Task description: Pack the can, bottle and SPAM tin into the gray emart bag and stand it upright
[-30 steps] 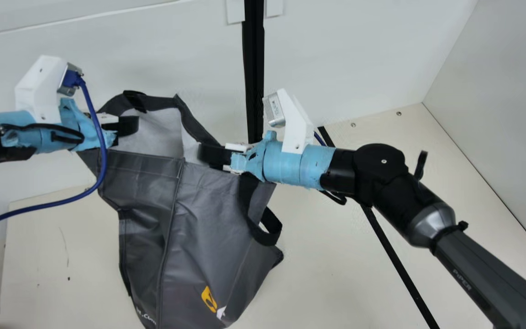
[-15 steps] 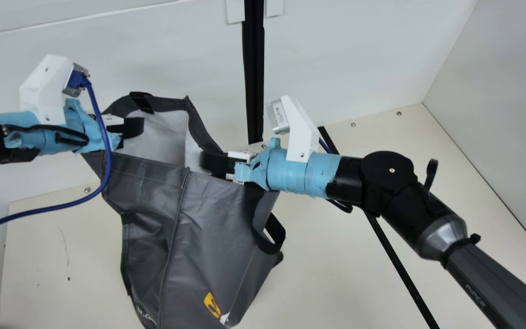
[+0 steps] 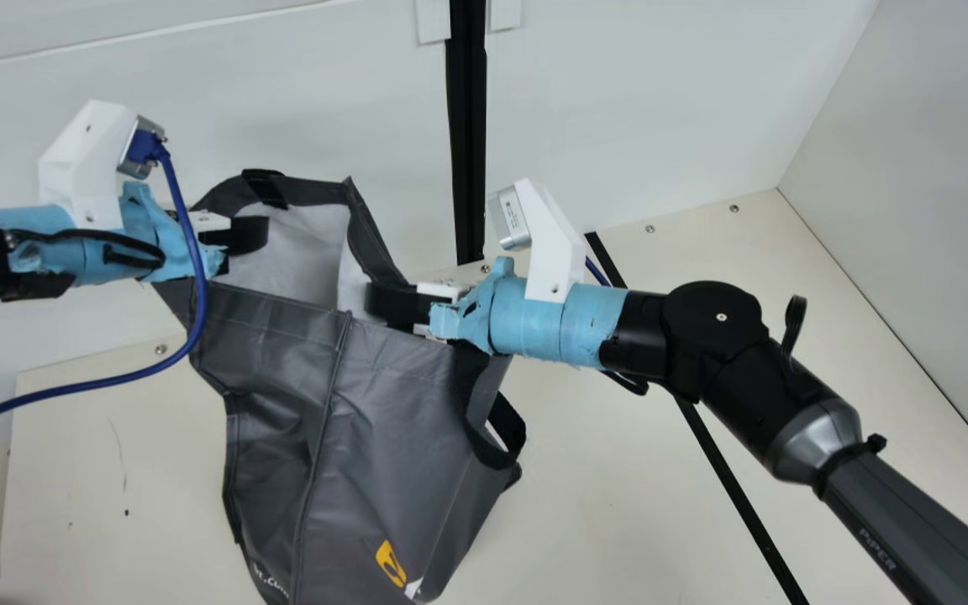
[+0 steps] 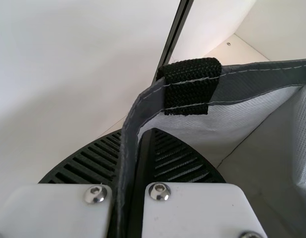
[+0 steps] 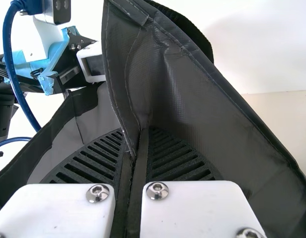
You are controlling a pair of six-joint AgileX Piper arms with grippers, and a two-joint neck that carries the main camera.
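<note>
The gray bag (image 3: 383, 403) hangs between both arms in the main view, its pale lining showing at the mouth. At its left rim is my left gripper (image 3: 244, 235); in the left wrist view the left gripper (image 4: 133, 163) is shut on the rim near a black strap end. At the right side of the mouth is my right gripper (image 3: 391, 304). The right wrist view has the right gripper (image 5: 135, 163) shut on a fold of the gray bag (image 5: 178, 99). The bag's lower end runs past the main view's bottom edge.
Cream table (image 3: 618, 487) surrounds the bag, with a white wall (image 3: 349, 92) close behind. A black upright post (image 3: 467, 126) stands at the wall, and a blue cable (image 3: 97, 384) loops from my left wrist in front of the bag's left edge.
Both grippers have shifted slightly rightward with the bag's mouth, the right one also a little lower in the main view. Over the last half second they barely moved.
</note>
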